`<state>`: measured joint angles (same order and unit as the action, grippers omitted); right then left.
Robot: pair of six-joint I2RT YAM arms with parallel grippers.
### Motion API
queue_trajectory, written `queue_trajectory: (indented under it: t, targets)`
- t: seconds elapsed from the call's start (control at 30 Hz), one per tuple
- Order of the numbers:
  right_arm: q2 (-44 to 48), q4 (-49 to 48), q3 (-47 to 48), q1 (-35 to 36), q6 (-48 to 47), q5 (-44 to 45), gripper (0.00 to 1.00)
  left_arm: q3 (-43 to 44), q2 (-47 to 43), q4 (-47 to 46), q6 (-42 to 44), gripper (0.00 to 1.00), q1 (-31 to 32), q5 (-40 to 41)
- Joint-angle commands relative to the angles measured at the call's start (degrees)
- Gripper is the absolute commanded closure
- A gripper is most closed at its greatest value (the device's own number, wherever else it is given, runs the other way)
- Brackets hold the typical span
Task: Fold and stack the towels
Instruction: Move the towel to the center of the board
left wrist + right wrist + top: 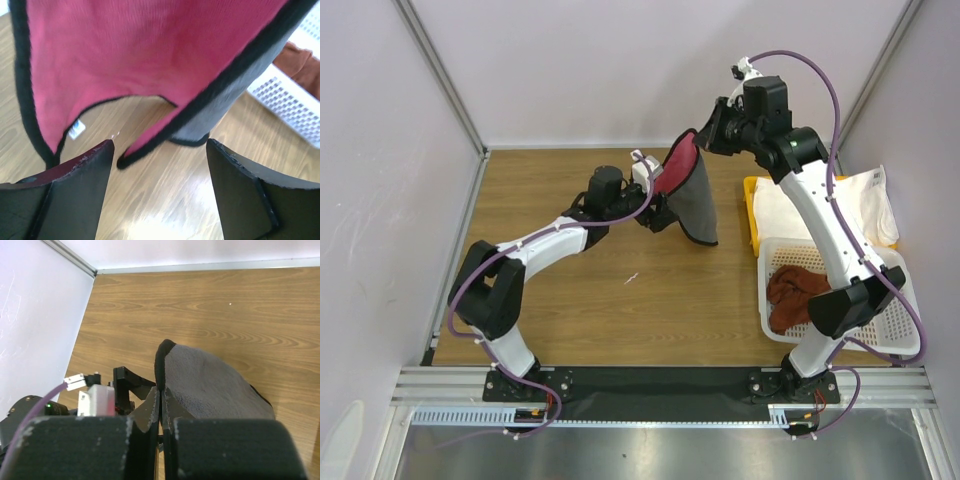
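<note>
A magenta-pink towel [692, 192] with a grey back and black trim hangs in the air over the table, with my right gripper [706, 136] shut on its top edge. In the right wrist view the closed right gripper [161, 390] pinches the black hem, and the grey side of the towel [210, 385] drapes away below. My left gripper [656, 207] is open at the towel's lower left edge. In the left wrist view a black-trimmed corner of the towel [140, 55] dangles just above the gap of the left gripper [160, 145], close to the left finger and not pinched.
A reddish-brown towel [795, 295] lies in the white perforated basket [892, 330] at the right. A white towel [855, 205] rests on the yellow tray [752, 215] behind the basket. Both the basket [285, 100] and the reddish-brown towel [305, 65] show in the left wrist view.
</note>
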<state>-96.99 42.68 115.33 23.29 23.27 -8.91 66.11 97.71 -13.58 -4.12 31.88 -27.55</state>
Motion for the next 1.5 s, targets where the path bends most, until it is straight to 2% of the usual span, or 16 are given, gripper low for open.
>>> queue_trajectory:
  t: [0.0,0.1,0.13,0.3,0.33,0.4,0.5,0.67,0.83,0.97,1.07,1.17,1.33,1.47]
  targets:
    - [-0.30,-0.66,3.15,0.18,-1.03,-0.50,1.00,2.53,-2.26,2.07,5.35,0.20,0.20,0.49]
    - [-0.48,-0.93,3.32,0.18,-0.59,-0.94,1.00,2.54,-0.68,-0.02,4.47,0.27,0.29,-2.41]
    - [-0.48,-1.01,3.41,0.18,-0.68,-1.11,1.00,2.36,-0.16,-1.08,2.82,0.33,0.38,-2.85]
    - [-0.66,-0.67,3.41,0.18,-0.59,-1.11,1.00,2.62,1.52,-6.27,-0.18,0.50,0.38,-5.41]
    - [-0.57,-0.49,3.24,0.18,-0.76,-0.42,1.00,3.06,1.87,-6.45,-0.71,0.61,0.46,-4.80]
    - [-0.48,-0.14,3.06,0.18,-0.85,1.16,1.00,4.37,2.83,-6.11,-1.33,0.71,0.73,-4.35]
    - [-0.48,0.57,3.15,0.09,-0.33,6.25,1.00,4.91,1.70,-4.01,-4.13,0.99,0.99,-2.86]
    - [-1.62,0.92,4.11,0.18,-0.32,18.91,1.00,2.45,-5.68,2.15,-14.58,1.00,1.87,-0.05]
    - [-5.92,4.60,11.83,-0.08,-4.28,26.03,1.00,1.74,-13.14,10.41,-22.94,1.00,5.03,0.04]
    - [-10.93,4.79,18.78,0.26,-9.19,29.29,1.00,4.90,-13.69,11.48,-23.74,1.00,9.33,-1.28]
    - [-15.32,2.94,21.33,1.32,-12.45,30.88,1.00,6.58,-11.49,12.43,-26.90,0.99,9.08,-0.40]
    - [-20.24,2.59,22.31,2.37,-13.51,29.30,1.00,3.78,-12.54,14.89,-29.10,1.00,8.99,3.11]
    - [-27.01,1.28,22.13,7.03,-14.04,28.59,1.00,-7.03,-18.16,16.13,-34.02,1.00,7.15,8.47]
    - [-33.59,-1.71,22.39,10.63,-12.47,27.11,1.00,-15.63,-24.13,21.29,-33.86,1.00,2.41,15.65]
